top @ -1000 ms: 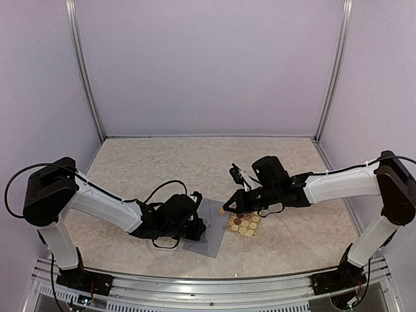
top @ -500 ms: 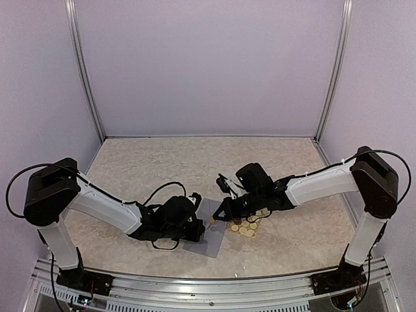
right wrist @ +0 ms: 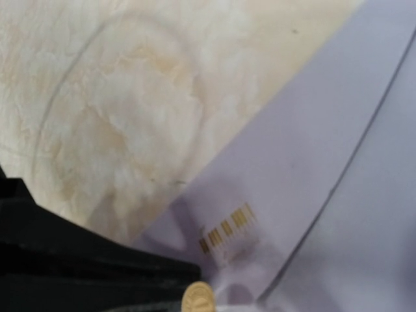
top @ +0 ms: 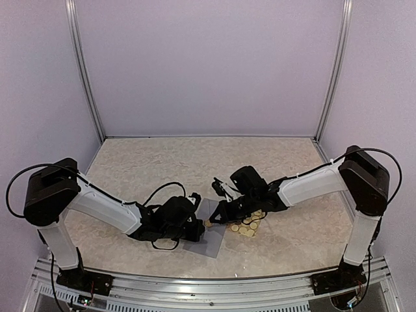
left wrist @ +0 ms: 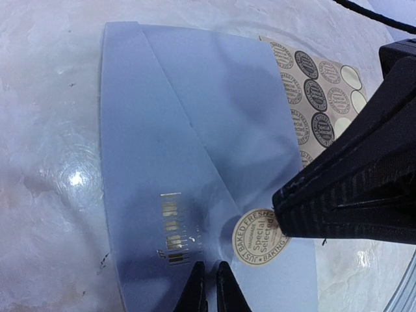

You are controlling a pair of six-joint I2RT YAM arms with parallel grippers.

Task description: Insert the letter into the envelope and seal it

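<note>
The left hand [left wrist: 209,286] has its fingers pressed almost together, tips down at the near edge of the envelope [left wrist: 136,149]; whether they nip the paper or only pin it I cannot tell. The envelope lies flat on the bench [top: 162,162], running away from that hand, its flap [left wrist: 221,117] folded down. No letter shows, so I judge it is inside and the filling is done. Just beyond the left fingertips and a little to their right, a round sticker [left wrist: 260,238] sits over the envelope, near what looks like the flap's point. It is pinched in the tight-closed right hand [left wrist: 289,207], which reaches in from the right. Past that hand, at the envelope's edge, lies the sticker sheet [left wrist: 318,91]. What is left, as I judge it, is to press the sticker across the flap point and let go
</note>
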